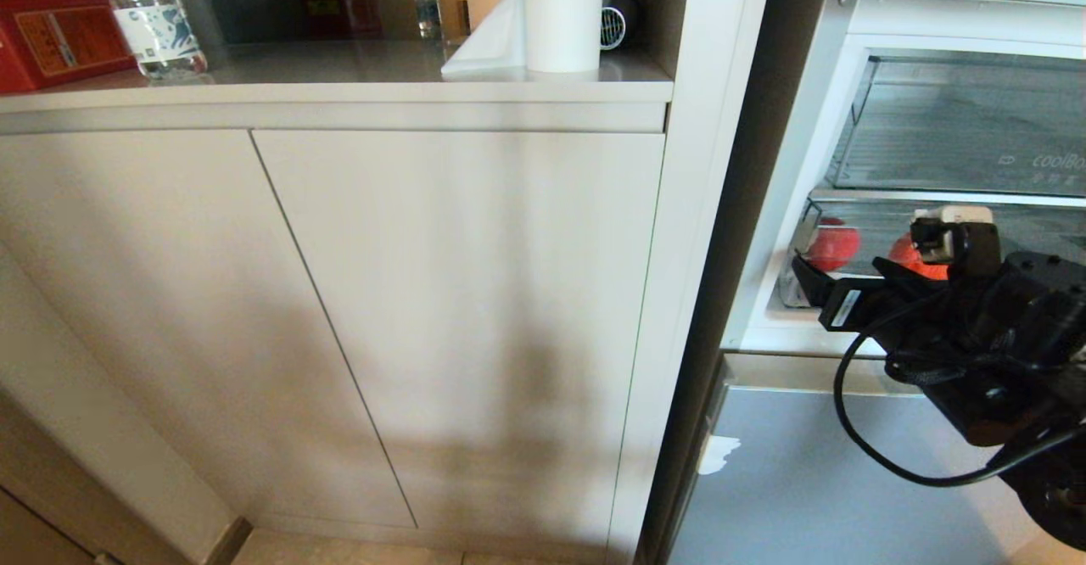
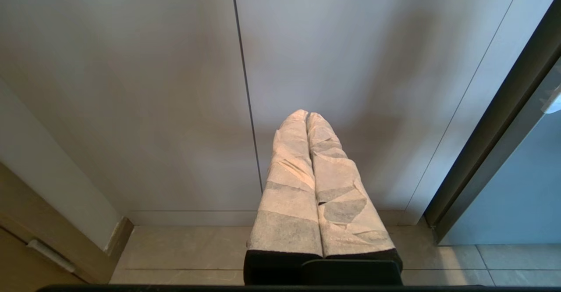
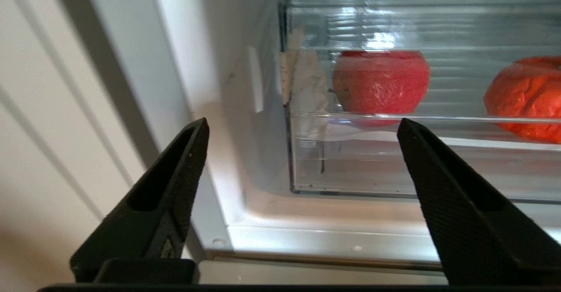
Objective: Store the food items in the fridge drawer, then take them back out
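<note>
The right gripper (image 3: 302, 125) has its black fingers (image 3: 175, 173) spread wide with nothing between them, hanging just outside the front lower corner of the fridge drawer (image 3: 394, 160). Between the fingertips and the drawer's clear front wall there is open air; below lies the white fridge sill (image 3: 307, 235), and toward the left of the right wrist frame the fridge's inner side wall (image 3: 193, 55) stands close to the drawer's end, leaving only a narrow gap.

Inside the drawer sit two food items: a red one (image 3: 380, 81) near the whitish patch (image 3: 302, 77) at the corner, and an orange-red one (image 3: 526, 97) at the right edge of the frame, apart from it. Both rest behind the front lip.

The head view shows the right gripper (image 1: 814, 281) at the right middle of the frame, its arm covering part of the orange-red item (image 1: 906, 251); the red one (image 1: 831, 244) shows through the drawer (image 1: 802, 238), likely near its left end. Above is a taller clear bin (image 1: 959, 124). Only this view shows the bench (image 1: 339, 73) at upper left, with a bottle (image 1: 153, 13) and a paper roll (image 1: 562, 13).

The left gripper (image 2: 307, 115), its wrapped fingers (image 2: 289, 173) pressed together, hangs before the cabinet doors (image 2: 153, 86) above the tiled floor (image 2: 184, 248).
</note>
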{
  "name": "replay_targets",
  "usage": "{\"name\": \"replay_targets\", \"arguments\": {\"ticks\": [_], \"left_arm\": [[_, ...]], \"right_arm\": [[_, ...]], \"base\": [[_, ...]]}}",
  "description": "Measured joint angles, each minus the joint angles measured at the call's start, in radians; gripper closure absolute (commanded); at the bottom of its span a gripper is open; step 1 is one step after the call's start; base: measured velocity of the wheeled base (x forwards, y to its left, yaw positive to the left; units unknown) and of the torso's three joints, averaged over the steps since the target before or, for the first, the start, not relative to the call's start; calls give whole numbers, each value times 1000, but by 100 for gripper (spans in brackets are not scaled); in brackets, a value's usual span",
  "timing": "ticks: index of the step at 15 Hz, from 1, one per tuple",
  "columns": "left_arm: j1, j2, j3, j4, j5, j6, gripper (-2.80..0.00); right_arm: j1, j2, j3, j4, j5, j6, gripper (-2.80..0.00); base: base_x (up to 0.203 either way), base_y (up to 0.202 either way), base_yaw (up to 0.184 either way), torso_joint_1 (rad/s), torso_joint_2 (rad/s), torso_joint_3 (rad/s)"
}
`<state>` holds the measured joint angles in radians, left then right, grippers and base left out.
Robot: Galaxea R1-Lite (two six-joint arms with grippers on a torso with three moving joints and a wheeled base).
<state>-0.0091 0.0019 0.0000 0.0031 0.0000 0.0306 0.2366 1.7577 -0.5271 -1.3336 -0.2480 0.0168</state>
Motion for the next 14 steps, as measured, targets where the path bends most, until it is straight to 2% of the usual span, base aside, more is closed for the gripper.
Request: {"name": "replay_targets", "arguments": {"ticks": [3, 14], "left_arm": [[0, 0, 0, 0, 0, 0, 0], [0, 0, 0, 0, 0, 0, 0]], "right_arm": [[2, 44, -46, -1, -39, 4, -280], [1, 95, -106, -28, -69, 9, -280]], "base": [[0, 0, 0, 0, 0, 0], [0, 0, 0, 0, 0, 0]]}}
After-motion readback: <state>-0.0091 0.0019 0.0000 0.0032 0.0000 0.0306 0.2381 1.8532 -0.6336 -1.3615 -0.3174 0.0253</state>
